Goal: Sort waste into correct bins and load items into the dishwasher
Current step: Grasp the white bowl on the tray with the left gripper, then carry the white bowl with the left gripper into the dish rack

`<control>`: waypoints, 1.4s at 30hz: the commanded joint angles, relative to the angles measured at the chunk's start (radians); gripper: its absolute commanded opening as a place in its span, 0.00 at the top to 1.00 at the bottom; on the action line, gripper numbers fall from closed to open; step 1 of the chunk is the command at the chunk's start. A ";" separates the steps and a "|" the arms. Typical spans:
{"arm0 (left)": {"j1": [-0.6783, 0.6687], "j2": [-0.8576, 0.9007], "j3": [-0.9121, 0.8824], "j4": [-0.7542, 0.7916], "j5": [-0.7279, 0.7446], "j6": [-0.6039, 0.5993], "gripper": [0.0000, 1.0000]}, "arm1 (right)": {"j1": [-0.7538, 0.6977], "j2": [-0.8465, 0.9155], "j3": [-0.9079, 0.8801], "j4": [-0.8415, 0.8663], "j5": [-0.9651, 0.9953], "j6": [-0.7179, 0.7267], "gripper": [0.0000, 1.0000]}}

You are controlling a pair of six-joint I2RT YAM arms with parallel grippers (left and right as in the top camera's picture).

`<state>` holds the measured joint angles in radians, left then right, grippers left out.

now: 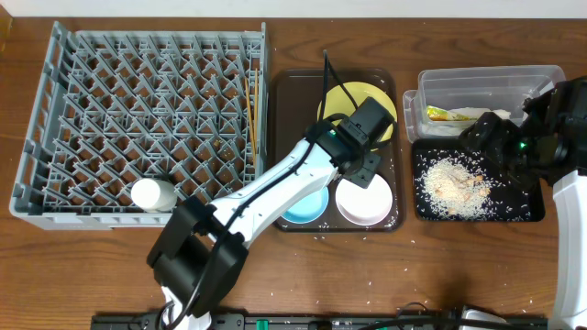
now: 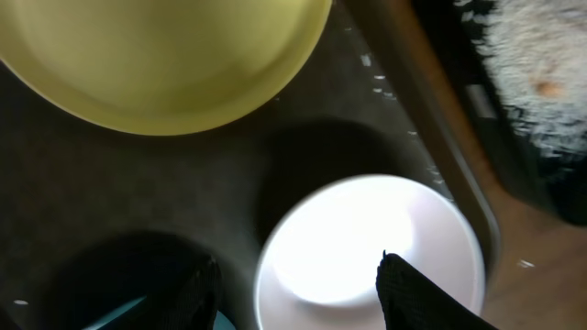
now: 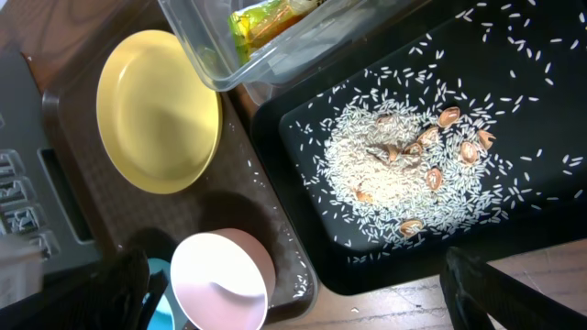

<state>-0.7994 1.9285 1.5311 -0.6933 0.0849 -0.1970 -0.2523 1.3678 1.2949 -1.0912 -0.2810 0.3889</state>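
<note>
The white bowl (image 1: 364, 203) and light blue bowl (image 1: 307, 206) sit on the brown serving tray, with the yellow plate (image 1: 362, 99) behind them. My left gripper (image 1: 367, 170) is open just above the white bowl (image 2: 367, 247); in the left wrist view one finger of the gripper (image 2: 298, 289) is outside the rim and the other over the inside. My right gripper (image 1: 477, 137) is open and empty above the black tray (image 1: 518, 206), which holds rice scraps (image 1: 454, 181). The clear tub (image 1: 486, 73) holds the wrapper (image 1: 440, 115) and napkin (image 1: 486, 117). The white cup (image 1: 153, 193) and chopsticks (image 1: 249, 119) are in the grey rack (image 1: 110, 110).
The brown serving tray (image 1: 293, 101) lies between the rack and the two bins. Loose rice grains are scattered on that tray and on the wooden table near its front edge (image 1: 413, 243). The right wrist view shows the plate (image 3: 156, 110), white bowl (image 3: 225, 280) and scraps (image 3: 394, 165).
</note>
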 commanded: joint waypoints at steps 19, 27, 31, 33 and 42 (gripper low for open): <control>0.005 0.171 -0.018 0.034 0.095 0.045 0.92 | -0.003 -0.005 0.005 -0.001 -0.008 -0.004 0.01; 0.110 -0.129 0.075 -0.153 -0.120 0.012 0.93 | -0.003 -0.005 0.005 -0.001 -0.008 -0.004 0.01; 0.179 -0.306 0.075 -0.227 -0.342 0.013 0.93 | -0.003 -0.005 0.005 -0.001 -0.008 -0.004 0.01; 0.200 -0.340 0.075 -0.220 -0.267 0.013 0.92 | -0.003 -0.005 0.005 -0.001 -0.008 -0.004 0.01; 0.121 -0.097 0.000 -0.105 0.079 0.019 0.30 | -0.003 -0.005 0.005 -0.001 -0.008 -0.004 0.01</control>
<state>-0.6563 1.7294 1.5505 -0.8001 0.0807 -0.1833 -0.2523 1.3678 1.2949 -1.0916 -0.2810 0.3889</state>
